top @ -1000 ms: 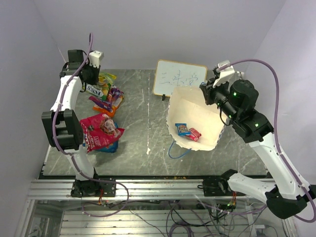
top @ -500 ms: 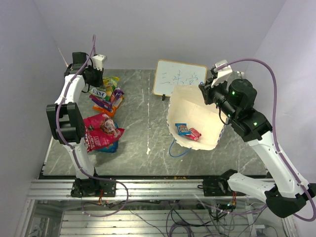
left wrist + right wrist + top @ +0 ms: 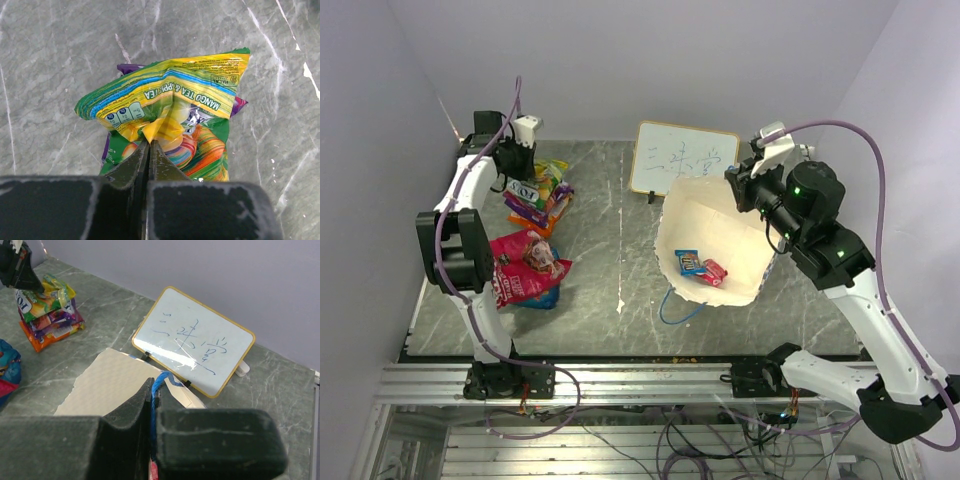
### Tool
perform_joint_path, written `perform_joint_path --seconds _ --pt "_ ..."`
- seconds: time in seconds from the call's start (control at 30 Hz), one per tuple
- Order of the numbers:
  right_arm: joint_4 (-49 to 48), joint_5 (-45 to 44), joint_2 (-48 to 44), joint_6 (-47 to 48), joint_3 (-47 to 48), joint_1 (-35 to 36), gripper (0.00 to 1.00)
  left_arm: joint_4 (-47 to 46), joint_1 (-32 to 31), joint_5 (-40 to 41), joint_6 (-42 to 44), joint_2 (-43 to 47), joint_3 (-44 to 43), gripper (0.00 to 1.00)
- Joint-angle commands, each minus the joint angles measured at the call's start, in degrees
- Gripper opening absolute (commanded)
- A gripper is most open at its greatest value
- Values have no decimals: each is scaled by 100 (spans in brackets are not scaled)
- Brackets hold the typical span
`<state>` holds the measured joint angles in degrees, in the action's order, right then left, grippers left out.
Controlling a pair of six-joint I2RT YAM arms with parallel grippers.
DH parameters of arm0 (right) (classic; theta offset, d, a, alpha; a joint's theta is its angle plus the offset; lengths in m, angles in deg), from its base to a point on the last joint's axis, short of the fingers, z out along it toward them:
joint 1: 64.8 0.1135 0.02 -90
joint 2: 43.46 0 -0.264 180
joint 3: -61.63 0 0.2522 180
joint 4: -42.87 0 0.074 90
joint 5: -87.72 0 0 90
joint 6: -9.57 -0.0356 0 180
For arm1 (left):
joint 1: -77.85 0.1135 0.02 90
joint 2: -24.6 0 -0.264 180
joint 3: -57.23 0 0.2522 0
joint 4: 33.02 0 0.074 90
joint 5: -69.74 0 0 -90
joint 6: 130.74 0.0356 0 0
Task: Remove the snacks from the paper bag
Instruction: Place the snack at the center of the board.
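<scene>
The paper bag (image 3: 715,215) stands open at centre right. Its blue cord handle (image 3: 159,381) is pinched in my shut right gripper (image 3: 152,386), which holds the far rim up (image 3: 735,188). Two snacks lie on the bag's floor: a blue packet (image 3: 688,261) and a pink-red one (image 3: 714,271). At far left, my left gripper (image 3: 150,143) is shut on a fold of the yellow-green packet (image 3: 170,95), which sits on top of the purple-orange packets (image 3: 535,207). From above, that gripper (image 3: 522,165) sits just left of the pile.
A large pink-red packet (image 3: 523,265) lies over a blue one (image 3: 546,298) at front left. A white signboard (image 3: 682,158) stands behind the bag. The bag's other cord handle (image 3: 678,310) trails on the grey marble table (image 3: 610,250). Walls close in on three sides.
My left gripper has moved a little down and to the right, with the yellow-green packet still in it. The right arm and the bag have hardly moved.
</scene>
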<state>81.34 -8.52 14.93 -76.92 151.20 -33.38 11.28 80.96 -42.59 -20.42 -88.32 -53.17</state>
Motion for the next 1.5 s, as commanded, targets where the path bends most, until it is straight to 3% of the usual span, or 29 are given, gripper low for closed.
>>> perform_joint_path --seconds 0.0,0.37,0.67,0.87,1.17,1.47 --pt "-164 -47 -99 62 -33 9 0 251 -105 -11 -133 115 233 12" --pt "-178 -123 -236 27 -161 5 0 390 -87 314 -420 78 -157 44" --pt "-226 -115 -249 1 -196 5 0 302 -57 478 -592 177 -324 59" --pt "-239 -108 -275 -32 -244 5 0 360 -54 595 -599 212 -417 83" --pt "-276 -79 -247 -32 -239 9 0 349 -49 595 -643 221 -397 84" --pt "-270 -106 -242 -39 -234 7 0 302 -120 114 -978 -130 -30 71"
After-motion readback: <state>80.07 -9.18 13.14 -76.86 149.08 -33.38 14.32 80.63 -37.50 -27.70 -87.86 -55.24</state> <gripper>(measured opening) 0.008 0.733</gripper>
